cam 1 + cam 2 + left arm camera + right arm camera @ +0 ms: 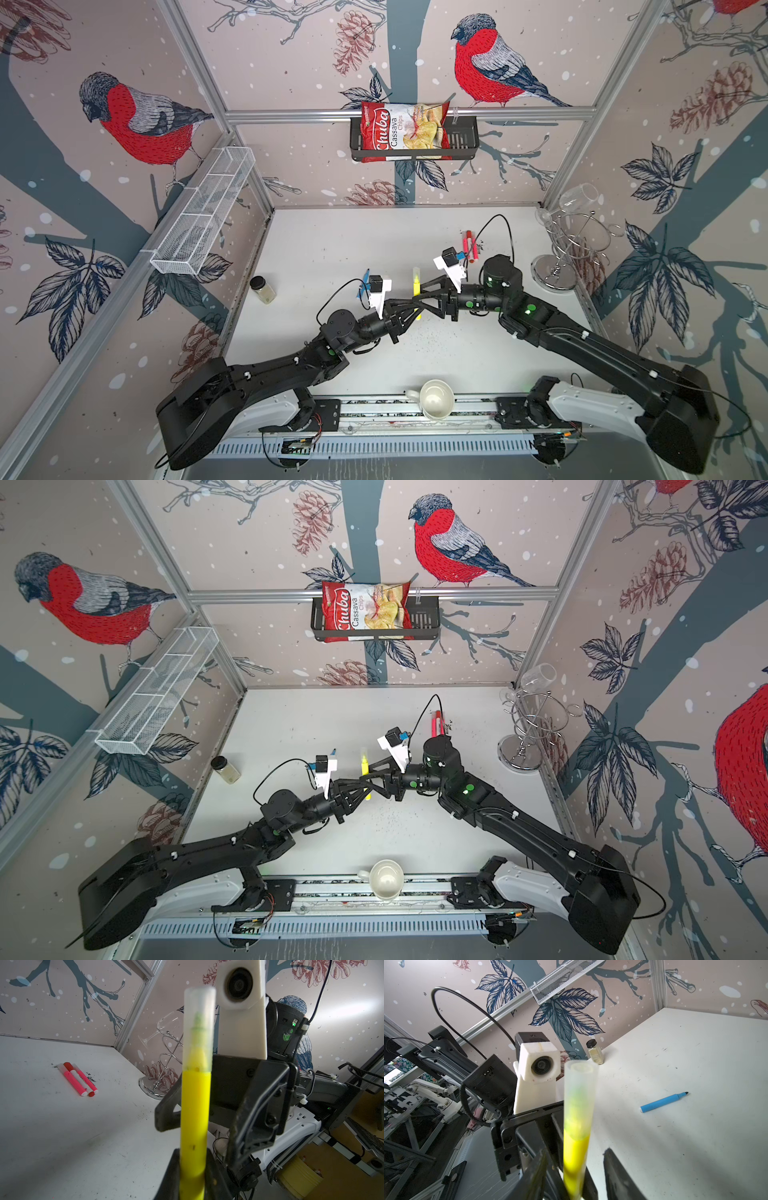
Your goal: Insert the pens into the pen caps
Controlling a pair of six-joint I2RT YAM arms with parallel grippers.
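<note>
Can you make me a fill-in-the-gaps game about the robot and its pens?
1. The pen clamped in the left gripper is coloured ___.
2. The blue pen lying on the table has no ___ on its tip.
3. The small jar near the left wall has a lid coloured ___.
4. The bag in the wall basket holds cassava ___.
Missing words: yellow; cap; black; chips.
</note>
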